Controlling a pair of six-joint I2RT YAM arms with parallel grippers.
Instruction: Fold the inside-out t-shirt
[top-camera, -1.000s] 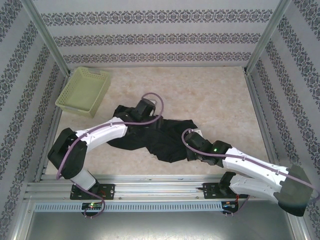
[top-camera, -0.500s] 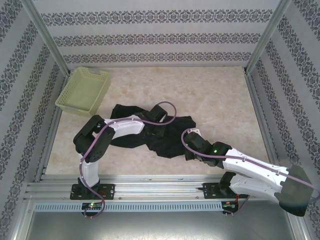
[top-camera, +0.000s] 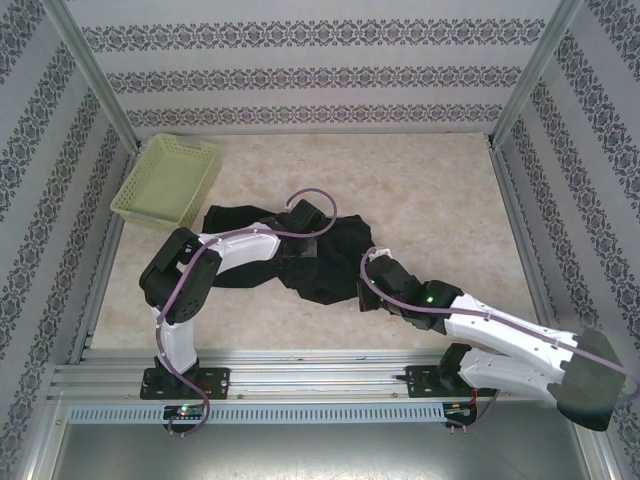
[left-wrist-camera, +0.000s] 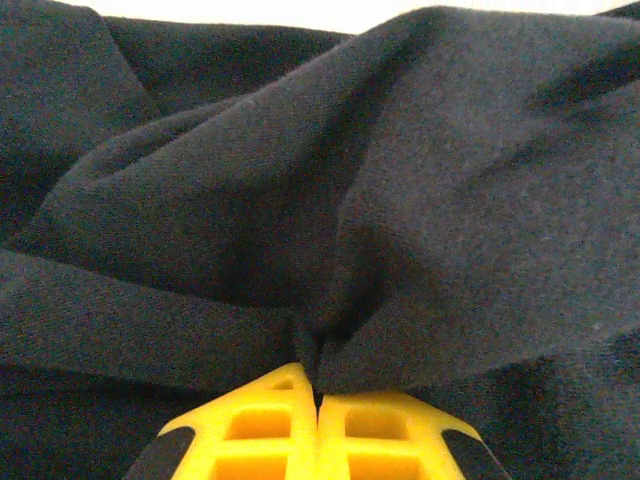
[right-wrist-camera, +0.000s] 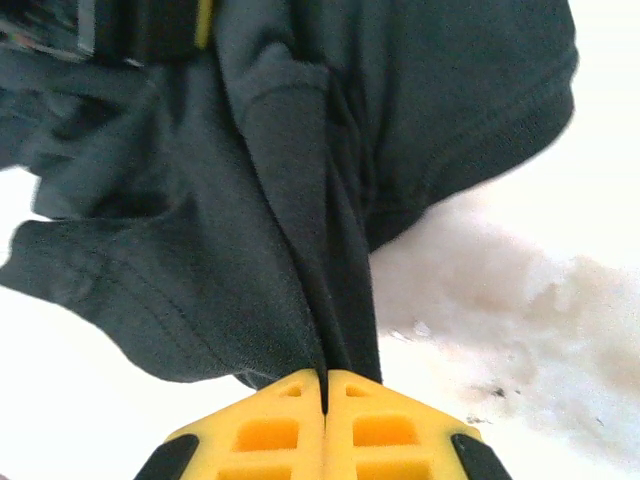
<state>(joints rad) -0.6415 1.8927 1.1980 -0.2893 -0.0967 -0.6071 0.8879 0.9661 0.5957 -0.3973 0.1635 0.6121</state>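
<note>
The inside-out t-shirt (top-camera: 235, 222) is a black crumpled heap in the middle of the table. My left gripper (top-camera: 308, 236) sits on top of the heap, its yellow jaws pressed together on a pinch of the t-shirt (left-wrist-camera: 450, 200), with folds radiating from the gripper (left-wrist-camera: 316, 372). My right gripper (top-camera: 366, 288) is at the heap's near right edge. In the right wrist view that gripper (right-wrist-camera: 325, 378) is shut on a raised fold of the t-shirt (right-wrist-camera: 300, 180), beside a stitched hem. The white tag is hidden.
A pale yellow-green lattice basket (top-camera: 168, 182) stands at the back left, apart from the shirt. Bare marbled tabletop (top-camera: 430, 190) lies behind and to the right of the heap. Patterned walls and metal posts enclose the table.
My left gripper has closed on the fabric, swinging right and then back left, ending lower. The shirt has bunched and spread toward the left. My right gripper has edged left, still holding its fold.
</note>
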